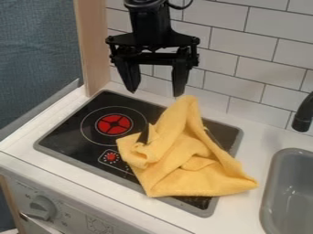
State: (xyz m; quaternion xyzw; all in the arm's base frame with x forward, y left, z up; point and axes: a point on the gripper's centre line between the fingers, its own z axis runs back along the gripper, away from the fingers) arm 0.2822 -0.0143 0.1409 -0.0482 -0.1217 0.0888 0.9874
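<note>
The black gripper point(155, 91) hangs over the back of the stove, open, its two fingers pointing down and apart with nothing between them. Just below and to the right of it, a yellow cloth point(186, 155) lies crumpled over the right part of the black stove top point(70, 130). The cloth's peaked upper end rises close beneath the right finger; whether they touch I cannot tell. Small dark parts of something show at the cloth's left and right folds, mostly hidden under it.
A red burner mark point(115, 124) shows on the stove's left half. The grey sink point(290, 192) and a black faucet point(303, 114) are at the right. A white tiled wall point(245, 77) stands behind, a wooden post point(94, 45) at back left, and a knob point(43, 208) on the front panel.
</note>
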